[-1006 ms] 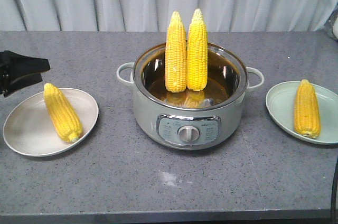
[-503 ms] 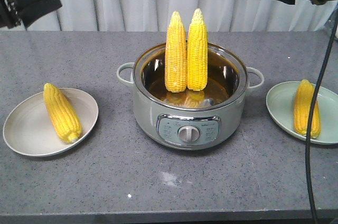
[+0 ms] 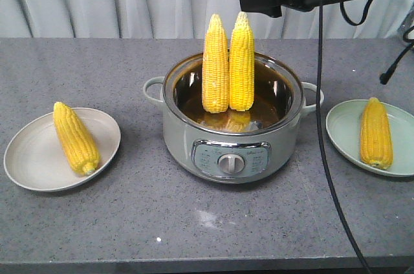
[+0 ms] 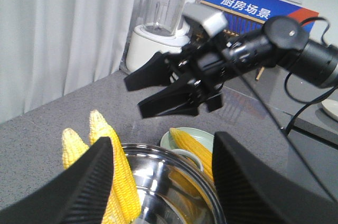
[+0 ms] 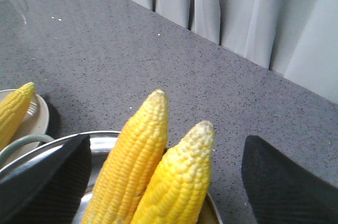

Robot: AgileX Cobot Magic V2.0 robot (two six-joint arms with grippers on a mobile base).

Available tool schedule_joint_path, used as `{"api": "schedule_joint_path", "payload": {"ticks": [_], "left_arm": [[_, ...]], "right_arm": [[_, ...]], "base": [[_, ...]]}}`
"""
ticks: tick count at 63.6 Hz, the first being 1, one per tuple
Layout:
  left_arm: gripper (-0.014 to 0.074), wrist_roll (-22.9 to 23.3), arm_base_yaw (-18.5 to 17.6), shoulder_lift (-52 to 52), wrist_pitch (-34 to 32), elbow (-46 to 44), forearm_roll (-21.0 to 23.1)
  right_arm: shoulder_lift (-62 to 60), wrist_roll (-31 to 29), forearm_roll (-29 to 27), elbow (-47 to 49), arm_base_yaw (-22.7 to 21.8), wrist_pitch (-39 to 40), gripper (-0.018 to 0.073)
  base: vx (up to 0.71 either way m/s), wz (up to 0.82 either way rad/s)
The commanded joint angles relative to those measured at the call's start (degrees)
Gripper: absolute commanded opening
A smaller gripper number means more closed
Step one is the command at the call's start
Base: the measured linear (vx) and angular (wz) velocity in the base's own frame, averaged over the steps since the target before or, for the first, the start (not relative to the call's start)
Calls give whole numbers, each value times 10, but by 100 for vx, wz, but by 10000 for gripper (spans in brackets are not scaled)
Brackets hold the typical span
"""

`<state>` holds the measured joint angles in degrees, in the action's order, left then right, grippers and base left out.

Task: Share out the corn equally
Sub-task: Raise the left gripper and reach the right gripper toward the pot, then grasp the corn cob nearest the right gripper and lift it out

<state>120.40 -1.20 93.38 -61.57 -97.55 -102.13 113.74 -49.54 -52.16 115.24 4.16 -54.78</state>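
Yellow corn cobs [image 3: 215, 67], paler tips, neat kernel rows

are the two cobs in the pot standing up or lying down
Upright: both cobs stand side by side, tips well above the pot.

- Right gripper [image 4: 134, 97]: matte black, two tapered wedge fingers, grey box [image 4: 206, 17] on the wrist.
- Left gripper [image 4: 163, 145]: black, finely ribbed pads.
- Thin black cable [image 3: 318, 93].

Bright even light, soft shadows, blurred wrist-view foregrounds.
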Motion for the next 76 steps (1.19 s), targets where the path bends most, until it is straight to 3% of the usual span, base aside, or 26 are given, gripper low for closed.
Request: {"api": "schedule_joint_path", "payload": {"ticks": [1,40,49,68,76], "left_arm": [[396,10,-4,-15,19,-17,-10],[396,10,-4,4,15,-17,-9],[396,10,-4,4,13,-17,-9],[396,10,-4,4,8,-17,-9],[396,10,-4,4,8,-17,-10]], "right_arm": [[-17,5,-23,19,-1,51,573],[61,12,-54,19,-1,10,548],[61,14,-54,19,-1,8,433],[59,10,-54,19,-1,-9,13],[49,10,-56,19,-3,-4,-10]], "base": [[0,0],[0,0],[0,0],[0,0],[0,0]]}}
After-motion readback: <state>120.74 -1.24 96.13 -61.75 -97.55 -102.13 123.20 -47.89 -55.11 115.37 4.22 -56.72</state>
